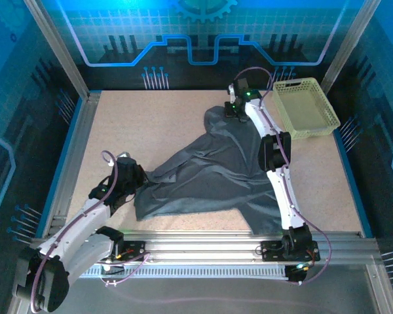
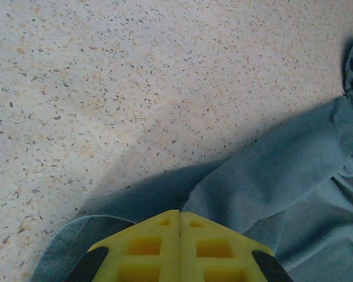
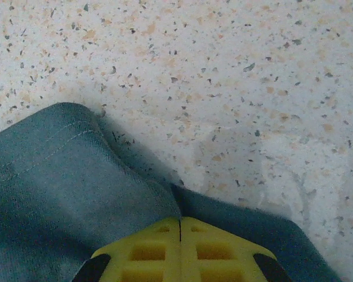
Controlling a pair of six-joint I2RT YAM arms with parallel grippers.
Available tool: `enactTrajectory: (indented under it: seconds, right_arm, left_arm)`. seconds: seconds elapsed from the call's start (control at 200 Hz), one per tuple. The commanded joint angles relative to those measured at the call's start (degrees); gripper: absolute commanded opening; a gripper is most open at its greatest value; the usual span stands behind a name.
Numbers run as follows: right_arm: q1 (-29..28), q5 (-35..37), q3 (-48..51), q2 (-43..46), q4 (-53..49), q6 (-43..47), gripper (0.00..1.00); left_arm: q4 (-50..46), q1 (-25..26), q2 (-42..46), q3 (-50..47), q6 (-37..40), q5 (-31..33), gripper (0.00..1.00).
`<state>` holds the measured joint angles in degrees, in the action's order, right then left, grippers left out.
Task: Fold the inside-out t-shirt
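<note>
The inside-out t-shirt (image 1: 209, 176) is a dark slate-grey cloth stretched across the middle of the speckled table, drawn out between the two arms. My left gripper (image 1: 132, 175) sits at its near-left corner. In the left wrist view the yellow fingers (image 2: 147, 247) are pressed together, and the gripper (image 2: 180, 212) is shut with the t-shirt (image 2: 282, 170) bunched at the tips. My right gripper (image 1: 230, 110) is at the far end of the cloth. In the right wrist view that gripper (image 3: 180, 220) is shut on a hemmed edge of the t-shirt (image 3: 53, 188).
A pale yellow-green basket (image 1: 304, 108) stands at the back right, just beyond the right arm. Bare tabletop (image 1: 150, 127) lies at the back left. Metal rails (image 1: 203, 248) run along the near edge, and frame posts stand at the corners.
</note>
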<state>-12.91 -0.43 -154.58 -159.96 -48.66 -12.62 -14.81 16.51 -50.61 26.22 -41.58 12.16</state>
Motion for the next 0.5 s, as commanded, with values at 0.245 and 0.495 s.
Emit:
enactTrajectory:
  seconds: [0.245,0.495]
  right_arm:
    - [0.42,6.30,9.36,23.28,2.14,3.99,0.00]
    - [0.09,5.85,50.78,53.39,14.17,2.25,0.00]
  left_arm:
    - [-5.49,-6.72,0.29,8.05,4.74,-2.03,0.00]
    - [-8.32,-10.62,5.15,8.97,4.00,-1.80,0.00]
